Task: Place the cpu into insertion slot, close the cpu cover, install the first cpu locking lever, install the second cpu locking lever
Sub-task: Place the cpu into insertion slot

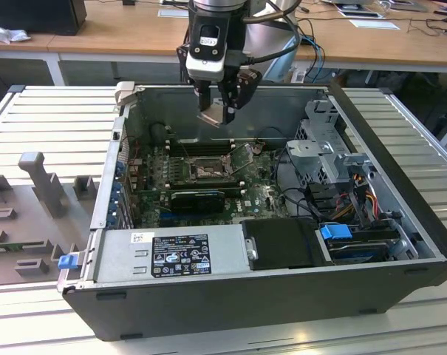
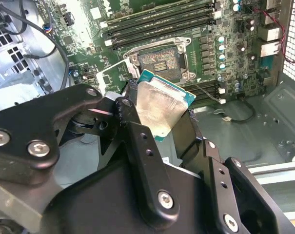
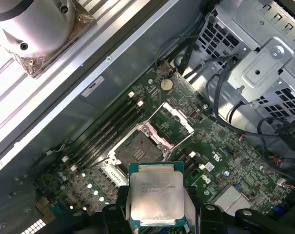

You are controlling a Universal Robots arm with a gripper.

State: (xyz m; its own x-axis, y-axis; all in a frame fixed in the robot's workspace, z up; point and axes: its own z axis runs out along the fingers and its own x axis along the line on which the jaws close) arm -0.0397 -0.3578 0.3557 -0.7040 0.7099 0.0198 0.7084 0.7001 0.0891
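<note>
Cpu (image 3: 156,195) gripped by its edges in the closed claw (image 1: 218,112), held above the bare insertion slot (image 3: 137,151) on the motherboard (image 3: 220,161). Cpu cover (image 3: 179,117) stands flipped open. Print on the chip face is unreadable.

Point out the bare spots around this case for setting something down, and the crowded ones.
Free: the ribbed table behind and in front of the grey fixtures, and its strip at the exterior view's right. Crowded: the cables by the drive cage, and the socket below the gripper holding the chip.

Open computer case (image 1: 282,296) on slatted metal table (image 1: 53,111), wooden desk (image 1: 134,33) behind.
</note>
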